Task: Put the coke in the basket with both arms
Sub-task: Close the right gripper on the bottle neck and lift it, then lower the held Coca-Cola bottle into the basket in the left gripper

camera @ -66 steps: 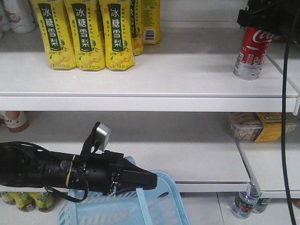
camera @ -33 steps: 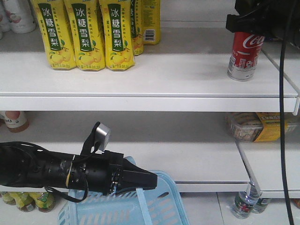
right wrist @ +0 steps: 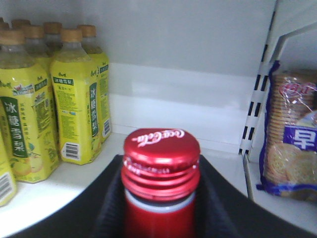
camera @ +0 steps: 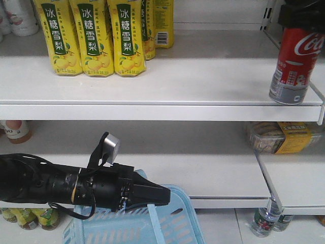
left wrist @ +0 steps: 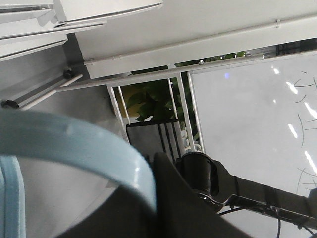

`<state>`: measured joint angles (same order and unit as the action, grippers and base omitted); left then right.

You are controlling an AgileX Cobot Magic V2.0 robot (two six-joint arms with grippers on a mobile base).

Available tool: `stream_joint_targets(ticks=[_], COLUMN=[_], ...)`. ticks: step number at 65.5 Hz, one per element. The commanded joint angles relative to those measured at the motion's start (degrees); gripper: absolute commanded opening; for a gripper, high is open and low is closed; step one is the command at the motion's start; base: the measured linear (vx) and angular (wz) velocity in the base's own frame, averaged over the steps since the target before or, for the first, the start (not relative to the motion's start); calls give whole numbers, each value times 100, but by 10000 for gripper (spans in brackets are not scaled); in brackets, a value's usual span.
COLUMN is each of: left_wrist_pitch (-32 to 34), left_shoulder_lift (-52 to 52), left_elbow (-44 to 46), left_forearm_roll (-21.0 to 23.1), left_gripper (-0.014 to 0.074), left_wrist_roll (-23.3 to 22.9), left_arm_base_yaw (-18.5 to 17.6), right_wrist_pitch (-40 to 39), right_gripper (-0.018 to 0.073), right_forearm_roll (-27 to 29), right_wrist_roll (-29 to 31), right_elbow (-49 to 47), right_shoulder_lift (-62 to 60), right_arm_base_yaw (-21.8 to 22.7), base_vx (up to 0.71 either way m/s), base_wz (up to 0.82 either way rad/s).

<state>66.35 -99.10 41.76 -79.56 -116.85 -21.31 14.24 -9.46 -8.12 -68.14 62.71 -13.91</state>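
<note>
Gripping the red Coca-Cola bottle with the silvery-grey base (camera: 293,61) with the black right gripper (camera: 300,19), jaws clamped either side of the neck under the red cap — bottle slightly tilted, base at the front right edge of the upper white shelf (camera: 177,86), well apart from the yellow pear-drink bottles (camera: 91,38). Holding the black left gripper (camera: 162,195) low over the light blue slotted plastic basket (camera: 189,211) — jaws together on its raised handle.
</note>
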Motion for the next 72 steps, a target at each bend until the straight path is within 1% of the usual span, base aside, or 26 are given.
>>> stream_joint_targets(ticks=[1,9,15,19,28,37,43,54,64,72], left_wrist_pitch=[1258,1258,1258,1258,1258,1258,1258,1258,1258,1258], left_shoulder_lift=[241,241,241,241,241,241,241,241,241,241], left_elbow=[104,104,104,104,104,104,104,104,104,104], left_forearm_roll=[340,340,340,340,340,340,340,340,340,340], left_gripper=[-6,-6,-6,-6,-6,-6,-6,-6,-6,-6], left_wrist_roll=[10,10,10,10,10,10,10,10,10,10], left_arm_base_yaw=[-21,-21,-21,-21,-21,-21,-21,-21,-21,-21], right_wrist_pitch=[-233,38,338,376,145,-321,-580,-749,-942,-913], right_gripper=[-5,-5,-5,-5,-5,-5,-5,-5,-5,-5], right_forearm_roll=[212,359,426,495,756,1214,1650,2349,2705,3000], right_wrist_roll=[-25,148,414,568,548,543,534,539,548,548], right_elbow=[-195,-195,-165,-1,794,1613,2110,2812,3228,3398], right_shoulder_lift=[-396,-683,-876,-1015,-1452,-1720,-1771,-1715,-1605,-1408], right_arm_base_yaw=[-9,-86,-304,-455,-841,-1043,-1096,-1096,-1096,-1096], base_vx=[0,0,0,0,0,0,0,0,0,0], base_wz=[0,0,0,0,0,0,0,0,0,0])
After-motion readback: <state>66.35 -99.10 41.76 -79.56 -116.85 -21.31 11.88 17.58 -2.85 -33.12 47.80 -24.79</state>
